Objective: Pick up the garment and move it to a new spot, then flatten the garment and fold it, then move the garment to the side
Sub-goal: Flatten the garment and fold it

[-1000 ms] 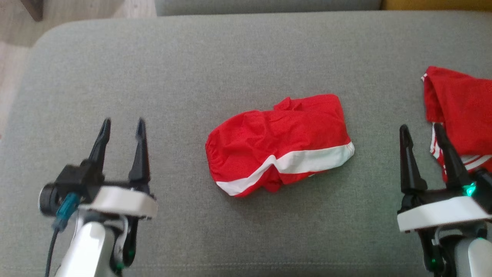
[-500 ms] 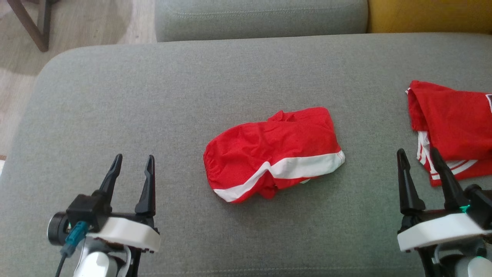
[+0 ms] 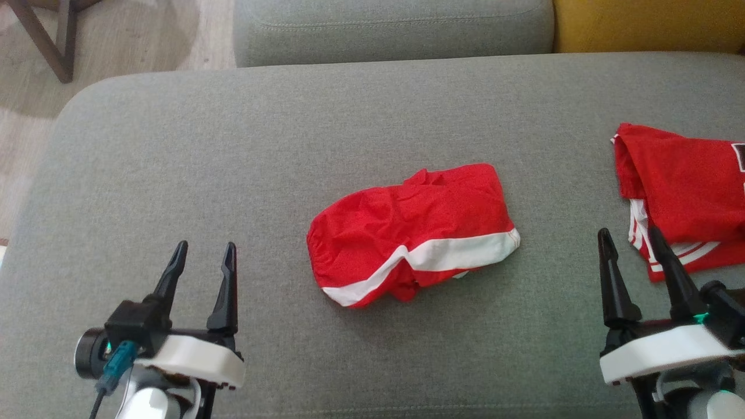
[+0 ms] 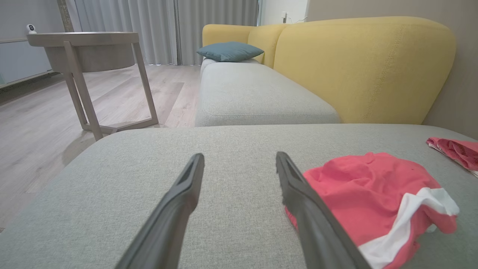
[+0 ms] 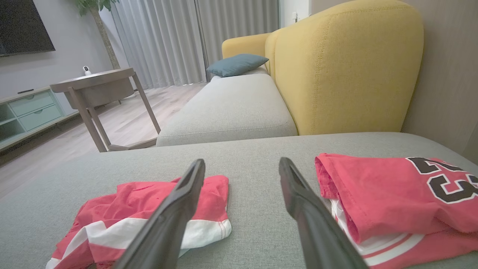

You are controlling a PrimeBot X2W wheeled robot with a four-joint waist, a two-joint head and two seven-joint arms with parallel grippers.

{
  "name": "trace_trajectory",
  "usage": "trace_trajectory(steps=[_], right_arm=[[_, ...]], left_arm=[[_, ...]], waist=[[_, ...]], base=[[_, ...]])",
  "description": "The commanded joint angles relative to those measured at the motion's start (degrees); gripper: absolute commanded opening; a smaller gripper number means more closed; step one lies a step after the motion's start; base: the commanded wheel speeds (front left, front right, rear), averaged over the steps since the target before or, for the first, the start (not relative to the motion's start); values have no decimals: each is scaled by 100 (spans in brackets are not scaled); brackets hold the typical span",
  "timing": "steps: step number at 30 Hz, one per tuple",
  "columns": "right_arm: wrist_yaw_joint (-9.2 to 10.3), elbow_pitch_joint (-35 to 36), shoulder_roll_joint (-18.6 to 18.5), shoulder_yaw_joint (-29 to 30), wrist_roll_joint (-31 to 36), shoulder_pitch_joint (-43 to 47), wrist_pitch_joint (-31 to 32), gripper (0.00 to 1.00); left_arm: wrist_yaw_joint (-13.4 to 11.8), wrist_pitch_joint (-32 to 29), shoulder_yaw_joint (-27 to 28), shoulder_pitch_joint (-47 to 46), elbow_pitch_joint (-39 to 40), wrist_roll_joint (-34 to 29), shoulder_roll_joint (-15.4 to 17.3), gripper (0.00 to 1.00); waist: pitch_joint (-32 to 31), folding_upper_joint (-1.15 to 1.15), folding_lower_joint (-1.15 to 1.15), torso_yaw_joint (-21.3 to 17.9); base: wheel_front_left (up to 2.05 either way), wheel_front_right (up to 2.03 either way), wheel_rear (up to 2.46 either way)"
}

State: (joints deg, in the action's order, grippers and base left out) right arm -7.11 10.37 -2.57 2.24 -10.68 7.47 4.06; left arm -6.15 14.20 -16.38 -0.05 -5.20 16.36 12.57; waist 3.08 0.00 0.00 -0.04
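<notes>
1. The red shorts (image 3: pixel 410 233), with a white band along the lower edge, lie crumpled near the middle of the grey sofa seat (image 3: pixel 291 145). Nothing touches them.
2. The left gripper (image 3: pixel 206 245) hangs over the near left part of the seat. Its fingers are spread apart and empty. In the head view it is well apart from the shorts. In the left wrist view the shorts lie to the right of the fingers, and one finger overlaps their near edge.
3. The right gripper (image 3: pixel 628 230) hangs over the near right part of the seat. Its fingers are parted and hold nothing. In the right wrist view they point into the bare strip of seat between the shorts and a folded jersey (image 3: pixel 687 186).
4. The jersey is red with white stripes and dark numerals. It lies flat at the right side of the seat, apart from the shorts and just beside the right gripper's outer finger.
5. Beyond the seat are another grey seat (image 3: pixel 393 29) and a yellow backrest (image 4: pixel 358 67). A blue pillow (image 4: pixel 229 50) is further back, and a wooden side table (image 4: pixel 86 48) stands on the pale floor (image 4: pixel 37 123).
</notes>
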Motion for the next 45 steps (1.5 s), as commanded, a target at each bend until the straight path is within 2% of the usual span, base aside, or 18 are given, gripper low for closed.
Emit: trace_trajectory(steps=[1, 7, 11, 16, 22, 33, 34, 35, 36, 45], right_arm=[[-37, 211, -31, -135, -33, -173, 11, 100], [-37, 207, -31, -124, -35, -184, 11, 100], [-37, 222, -31, -122, -29, -222, 14, 100], [-37, 229, -31, -155, -18, -326, 27, 100], [-37, 198, -31, -167, -34, -399, 20, 100], [-37, 117, -31, -178, -79, -513, -33, 100], [-37, 110, -31, -174, -81, -520, -39, 100], [-37, 99, -31, -171, -85, -524, -39, 100], [-37, 86, -31, -175, -85, -527, -39, 100], [-37, -463, -116, -429, -36, -645, 438, 100]], left_arm=[[-56, 14, 180, -198, 183, -3, 115, 100], [-52, -54, 72, -252, 194, -37, 111, 100], [138, -344, -273, -423, 102, -52, -3, 100], [388, -1055, -728, -737, -306, 51, -271, 100], [599, -1679, -849, -1019, -841, 373, -448, 100], [845, -2382, -862, -1190, -1313, 852, -473, 100], [848, -2397, -864, -1208, -1324, 857, -463, 75], [849, -2404, -864, -1223, -1332, 860, -455, 28], [848, -2402, -861, -1233, -1336, 867, -449, 0], [837, -2360, -922, -1339, -1249, 819, -403, 0]], waist=[[1, 0, 0, -6], [24, 0, 0, -8], [123, 0, 0, 16], [324, 0, 0, 2], [506, 0, 0, -92], [718, 0, 0, -317], [732, 0, 0, -330], [742, 0, 0, -342], [751, 0, 0, -352], [890, 0, 0, -234]], base=[[0, 0, 0], [0, 0, 0], [0, 0, 0], [0, 0, 0], [0, 0, 0], [0, 0, 0], [0, 0, 0], [0, 0, 0], [0, 0, 0], [0, 0, 0]])
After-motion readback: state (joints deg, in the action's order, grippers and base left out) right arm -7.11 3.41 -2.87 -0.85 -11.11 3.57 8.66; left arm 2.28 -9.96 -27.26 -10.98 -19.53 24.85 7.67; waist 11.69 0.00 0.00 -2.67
